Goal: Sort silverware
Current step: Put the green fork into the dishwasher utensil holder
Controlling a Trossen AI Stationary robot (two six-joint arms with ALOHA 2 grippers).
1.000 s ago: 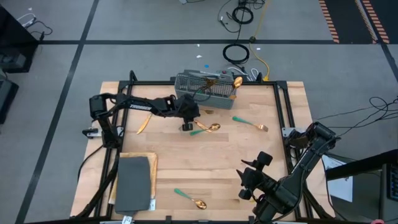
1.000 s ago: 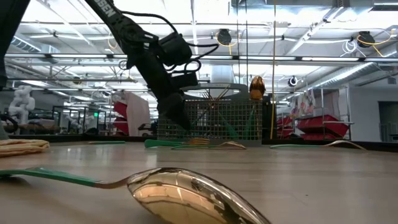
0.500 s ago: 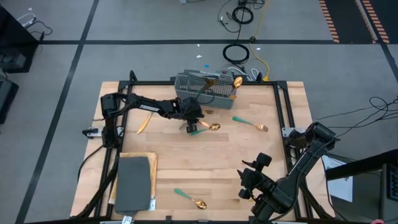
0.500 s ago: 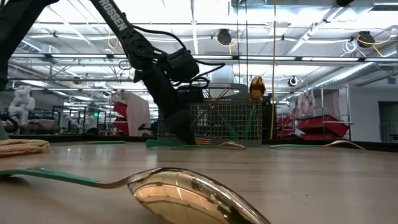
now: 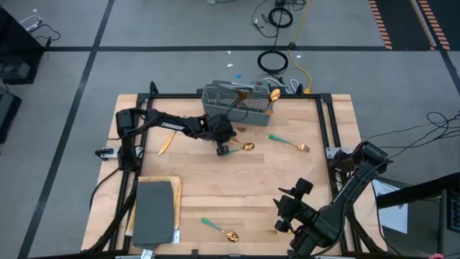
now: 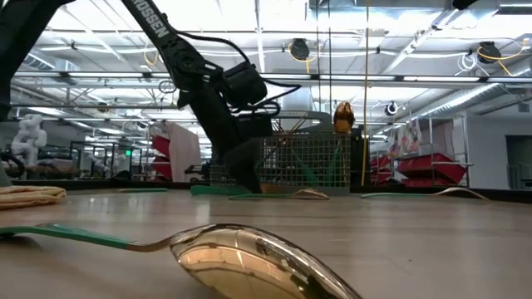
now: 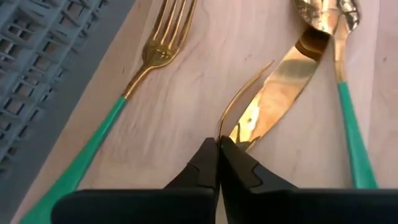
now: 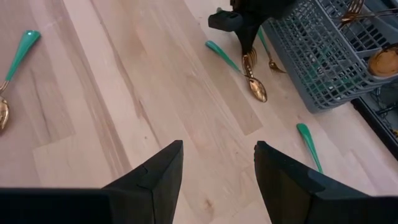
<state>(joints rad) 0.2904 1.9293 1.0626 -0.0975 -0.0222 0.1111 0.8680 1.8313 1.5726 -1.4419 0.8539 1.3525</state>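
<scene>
1. Reaching across the table (image 5: 237, 194), the left gripper (image 5: 223, 149) sits low just in front of the grey mesh caddy (image 5: 238, 105).
2. Its fingertips (image 7: 216, 160) are pressed together; the left wrist view shows them meeting at the near end of a gold knife blade (image 7: 277, 87), and whether they pinch it cannot be told.
3. Beside that blade lie a fork (image 7: 124, 93) with a teal handle and a spoon (image 7: 339, 56), all flat on the wood.
4. From above, this cluster (image 5: 241, 147) lies just below the caddy, which already holds several pieces (image 5: 255, 93) standing upright.
5. 1 more fork (image 5: 289, 142) lies to the right of the cluster, a gold knife (image 5: 165, 142) lies near the left edge, and 1 spoon (image 5: 221, 230) lies near the front edge.
6. At the front right corner, the right gripper (image 5: 287, 212) waits with its fingers (image 8: 155, 180) partly open, holding nothing.
7. A dark grey pad (image 5: 154, 211) lies at the front left.
</scene>
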